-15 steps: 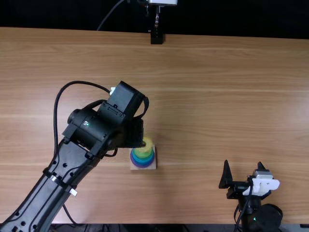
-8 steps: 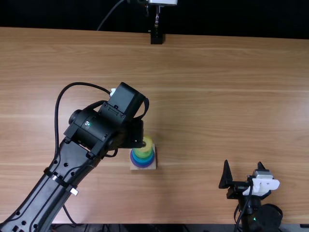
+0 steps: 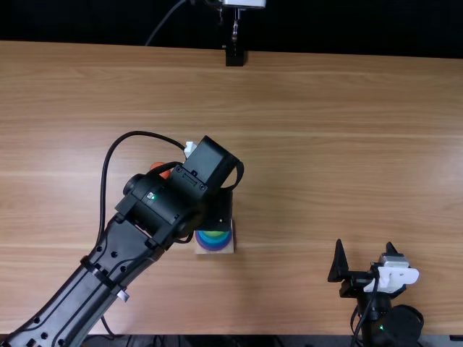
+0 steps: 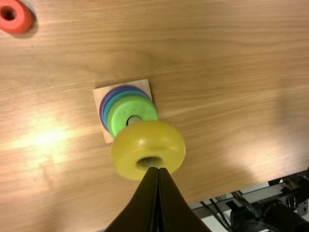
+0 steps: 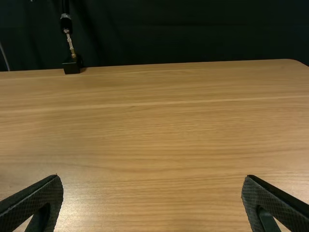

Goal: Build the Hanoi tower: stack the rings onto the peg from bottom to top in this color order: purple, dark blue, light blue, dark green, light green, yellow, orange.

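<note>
In the top view my left gripper (image 3: 216, 212) is over the far part of the ring stack (image 3: 212, 246) on its square wooden base. The left wrist view has the left gripper (image 4: 157, 170) shut on the yellow ring (image 4: 169, 142), tilted and raised above the stack. Below it a light green ring (image 4: 117, 118) tops the stack, with blue and purple edges (image 4: 102, 108) around it; the peg's top shows in its hole. The orange ring (image 4: 23, 22) lies flat on the table, partly behind the left arm from above. My right gripper (image 3: 364, 249) stands open and holds nothing (image 5: 153, 176).
The wooden table (image 3: 325, 144) extends around the stack. A small black stand (image 3: 234, 56) is at its far edge. The left arm (image 3: 108, 267) crosses the near left area, with a cable looping beside it. The right arm's gripper is at the near right edge.
My left gripper has shifted right and slightly toward the near edge. The yellow ring, visible over the stack before, is now behind the gripper from above, and the orange ring has come into sight. The right arm stayed still.
</note>
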Action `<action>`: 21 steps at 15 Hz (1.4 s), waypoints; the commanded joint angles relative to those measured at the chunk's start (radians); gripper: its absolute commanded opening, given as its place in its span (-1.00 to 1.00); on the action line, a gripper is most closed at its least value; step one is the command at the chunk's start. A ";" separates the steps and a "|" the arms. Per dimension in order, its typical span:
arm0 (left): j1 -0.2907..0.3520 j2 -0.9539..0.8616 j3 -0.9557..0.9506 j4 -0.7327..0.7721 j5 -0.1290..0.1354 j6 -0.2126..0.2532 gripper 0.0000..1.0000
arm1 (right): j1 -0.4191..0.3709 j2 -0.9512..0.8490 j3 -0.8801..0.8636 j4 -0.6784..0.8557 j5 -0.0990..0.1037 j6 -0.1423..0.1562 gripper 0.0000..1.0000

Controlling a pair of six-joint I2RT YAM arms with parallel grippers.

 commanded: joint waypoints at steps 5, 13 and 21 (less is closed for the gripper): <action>-0.004 -0.016 -0.084 0.087 0.001 -0.018 -1.00 | -0.010 -0.012 -0.064 -0.070 0.009 0.002 1.00; 0.005 -0.015 -0.092 0.117 0.003 -0.014 -0.01 | -0.010 -0.012 -0.064 -0.070 0.009 0.002 1.00; 0.188 0.074 -0.063 0.146 0.011 0.074 1.00 | -0.010 -0.012 -0.064 -0.070 0.009 0.002 1.00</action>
